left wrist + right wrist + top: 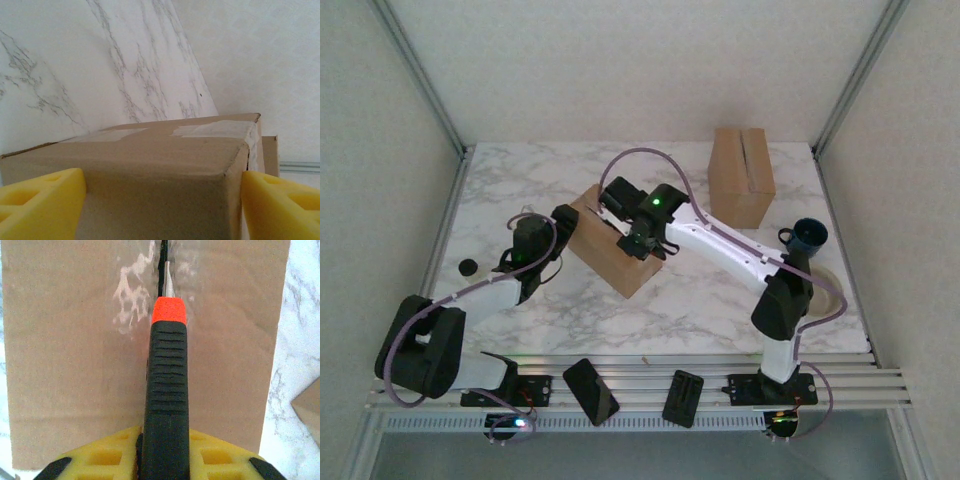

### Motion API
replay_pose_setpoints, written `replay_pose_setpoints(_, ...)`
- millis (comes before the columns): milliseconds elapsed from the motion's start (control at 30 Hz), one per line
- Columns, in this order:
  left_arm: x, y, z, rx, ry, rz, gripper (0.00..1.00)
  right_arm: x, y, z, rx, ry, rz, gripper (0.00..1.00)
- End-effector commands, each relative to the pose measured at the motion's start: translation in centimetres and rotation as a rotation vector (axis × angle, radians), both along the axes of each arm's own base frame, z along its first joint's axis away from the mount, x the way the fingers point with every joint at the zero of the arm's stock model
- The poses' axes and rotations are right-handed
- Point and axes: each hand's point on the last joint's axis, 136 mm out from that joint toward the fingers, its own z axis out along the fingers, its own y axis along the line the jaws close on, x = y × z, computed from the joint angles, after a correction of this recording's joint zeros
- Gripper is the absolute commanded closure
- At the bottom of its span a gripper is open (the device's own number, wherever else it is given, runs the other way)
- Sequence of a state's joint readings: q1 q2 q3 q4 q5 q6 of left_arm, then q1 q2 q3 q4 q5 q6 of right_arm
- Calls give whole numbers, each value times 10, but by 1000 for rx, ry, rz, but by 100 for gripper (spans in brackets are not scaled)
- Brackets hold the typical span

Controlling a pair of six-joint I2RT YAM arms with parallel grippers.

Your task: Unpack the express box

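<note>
Plainly, the express box (610, 262) sat near the middle of the marble table (520, 180), turned at an angle to the table's edges, its taped top facing up. The right gripper (164, 452) had its yellow fingers (100, 457) clamped on a cutter (165, 390) with a ribbed black handle and an orange collar. The thin blade (167, 275) pointed away from the wrist and met the dark seam (162, 252) running down the middle of the box top. Around that spot the clear tape (131, 297) looked whitened and ragged.

At the box's left end stood the left gripper (162, 202), its jaws spread wide. From its wrist camera a cardboard face and one upright corner of the box filled the space between the two yellow pads (40, 205), with strips of tape across the top edge. I could not tell whether the pads pressed on the cardboard or merely stood beside it.

Well apart, toward the far right of the table, a second cardboard box (741, 175) stood taller, with a dark slit in its top. A blue cup (808, 236) sat near the right edge, and a small black object (468, 266) lay at the left edge.
</note>
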State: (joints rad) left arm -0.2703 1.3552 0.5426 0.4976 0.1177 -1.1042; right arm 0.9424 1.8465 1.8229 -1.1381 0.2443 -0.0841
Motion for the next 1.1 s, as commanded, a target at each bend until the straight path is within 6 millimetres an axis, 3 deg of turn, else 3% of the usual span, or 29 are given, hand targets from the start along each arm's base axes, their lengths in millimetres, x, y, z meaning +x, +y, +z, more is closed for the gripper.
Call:
replay_pose_setpoints(0, -16, 8, -48, 34, 177, 15, 22, -24, -32, -1, -85, 42, -38, 100)
replay_pose_setpoints(467, -14, 7, -49, 33, 184, 16, 22, -74, -83, -13, -109, 132, -147, 100)
replay_pose_setpoints(900, -12, 6, -44, 34, 177, 13, 22, -102, -121, 1, -43, 136, -242, 100)
replay_pose_setpoints(1067, -2, -1, -17, 50, 129, -27, 19, -93, -144, 20, -16, 17, -338, 100)
